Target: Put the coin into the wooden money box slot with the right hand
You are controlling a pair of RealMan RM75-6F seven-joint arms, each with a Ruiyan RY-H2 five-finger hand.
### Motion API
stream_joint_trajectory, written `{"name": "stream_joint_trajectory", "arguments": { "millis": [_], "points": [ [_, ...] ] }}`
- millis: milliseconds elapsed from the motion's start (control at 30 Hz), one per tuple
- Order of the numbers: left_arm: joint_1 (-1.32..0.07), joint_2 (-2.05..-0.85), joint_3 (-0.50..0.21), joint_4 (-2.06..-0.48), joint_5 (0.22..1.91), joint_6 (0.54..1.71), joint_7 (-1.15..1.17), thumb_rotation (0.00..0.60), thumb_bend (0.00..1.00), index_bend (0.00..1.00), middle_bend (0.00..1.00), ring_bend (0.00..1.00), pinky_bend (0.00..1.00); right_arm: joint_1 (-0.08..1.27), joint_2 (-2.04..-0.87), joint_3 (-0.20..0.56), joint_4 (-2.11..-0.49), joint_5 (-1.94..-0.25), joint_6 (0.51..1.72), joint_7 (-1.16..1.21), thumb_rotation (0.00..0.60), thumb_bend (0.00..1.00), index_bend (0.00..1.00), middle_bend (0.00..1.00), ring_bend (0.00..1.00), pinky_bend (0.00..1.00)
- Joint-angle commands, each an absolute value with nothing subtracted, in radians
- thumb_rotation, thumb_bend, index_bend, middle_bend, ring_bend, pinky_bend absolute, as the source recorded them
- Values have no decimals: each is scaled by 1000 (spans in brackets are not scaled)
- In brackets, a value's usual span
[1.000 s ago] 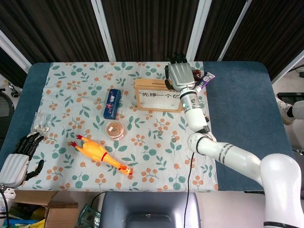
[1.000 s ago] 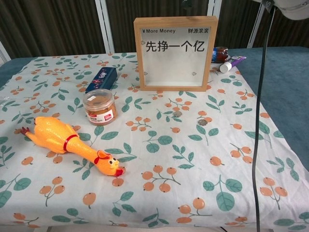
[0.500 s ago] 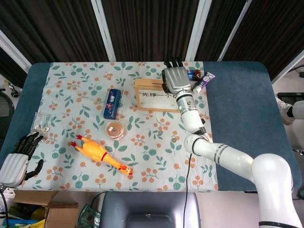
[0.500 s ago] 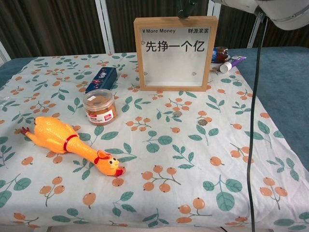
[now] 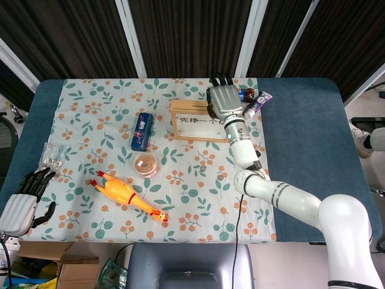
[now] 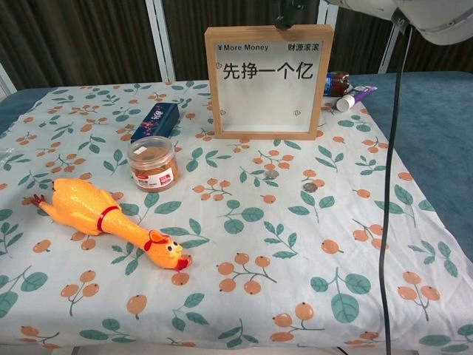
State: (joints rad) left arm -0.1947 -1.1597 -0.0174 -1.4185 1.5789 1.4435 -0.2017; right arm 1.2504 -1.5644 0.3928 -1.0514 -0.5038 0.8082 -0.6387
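The wooden money box (image 5: 195, 122) stands upright at the back of the flowered cloth, its printed glass front (image 6: 267, 81) facing the chest camera. My right hand (image 5: 225, 100) hovers back-up over the box's right top edge. Its dark fingertips (image 6: 286, 12) point down at the top rim. No coin shows between them, so whether one is pinched is hidden. Two small coins (image 6: 272, 174) (image 6: 310, 188) lie on the cloth in front of the box. My left hand (image 5: 24, 201) hangs past the table's near left corner, fingers apart and holding nothing.
A blue tin (image 5: 142, 130), a small lidded jar (image 5: 145, 164) and a yellow rubber chicken (image 5: 129, 195) lie left of the box. A clear bag (image 5: 53, 155) sits at the cloth's left edge. A tube and bottle (image 5: 255, 101) lie to the right of the box. A black cable (image 6: 387, 185) hangs at right.
My right hand came down slightly over the box's top edge. The left hand and the objects stayed put.
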Motion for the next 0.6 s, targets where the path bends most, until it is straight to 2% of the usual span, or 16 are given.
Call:
{"name": "stream_joint_trajectory", "arguments": {
  "millis": [33, 400, 500, 600],
  "points": [
    [-195, -1160, -18, -1419, 1578, 1442, -201, 600, 481, 0, 0, 0, 37, 1251, -1561, 390, -1055, -496, 809, -644, 600, 582, 554, 235, 0, 2],
    [-196, -1158, -17, -1421, 1579, 1444, -203, 600, 482, 0, 0, 0, 37, 1237, -1542, 403, -1096, -537, 850, -594, 600, 581, 495, 217, 0, 2],
    [-196, -1158, -18, -1421, 1580, 1445, -204, 600, 481, 0, 0, 0, 37, 1201, -1493, 419, -1204, -606, 892, -530, 600, 577, 446, 199, 0, 2],
    [-195, -1158, -16, -1424, 1585, 1450, -201, 600, 482, 0, 0, 0, 37, 1126, -1404, 413, -1390, -717, 965, -461, 600, 517, 387, 178, 0, 2]
  ]
}}
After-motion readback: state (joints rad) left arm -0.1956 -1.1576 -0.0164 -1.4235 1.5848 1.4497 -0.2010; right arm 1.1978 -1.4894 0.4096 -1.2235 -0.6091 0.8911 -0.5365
